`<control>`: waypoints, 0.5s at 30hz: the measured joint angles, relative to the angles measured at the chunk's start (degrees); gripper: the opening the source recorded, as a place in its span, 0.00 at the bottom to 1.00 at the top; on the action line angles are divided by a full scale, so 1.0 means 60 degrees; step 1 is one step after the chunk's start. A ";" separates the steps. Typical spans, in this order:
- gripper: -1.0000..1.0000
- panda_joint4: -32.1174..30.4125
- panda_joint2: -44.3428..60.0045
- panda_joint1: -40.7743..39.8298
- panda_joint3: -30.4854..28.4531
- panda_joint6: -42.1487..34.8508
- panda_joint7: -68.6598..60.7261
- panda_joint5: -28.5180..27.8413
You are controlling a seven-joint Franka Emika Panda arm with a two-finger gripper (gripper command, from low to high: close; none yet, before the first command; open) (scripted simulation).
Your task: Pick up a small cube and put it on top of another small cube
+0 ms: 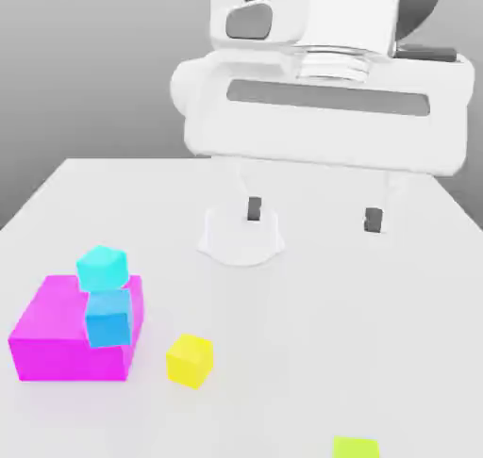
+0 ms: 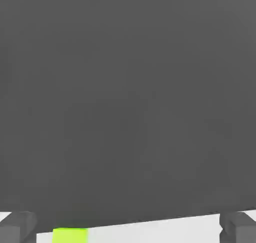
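Our gripper (image 1: 314,215): spread wide, up above the table (image 1: 283,301)!
Lime cube (image 1: 357,449): we see it apart from the yellow cube (image 1: 191,361)!

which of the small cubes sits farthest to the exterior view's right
The lime yellow-green cube, cut off by the picture's bottom edge; the yellow, blue and cyan ones are all farther left.

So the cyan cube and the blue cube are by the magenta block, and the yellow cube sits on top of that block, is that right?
Not quite: in the exterior view the yellow cube is on the table, beside the magenta block.
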 joint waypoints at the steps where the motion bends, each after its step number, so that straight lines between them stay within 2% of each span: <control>1: 0.50 0.0017 0.0344 0.0048 0.0025 0.0088 0.0149 -0.0069; 6: 0.50 0.0097 0.2031 0.0295 0.0070 0.0554 0.0766 -0.0228; 12: 0.50 0.0178 0.3976 0.0567 0.0213 0.1181 0.1209 -0.0005; 15: 0.50 0.0366 0.5005 0.0803 -0.0027 0.1864 0.1466 -0.0244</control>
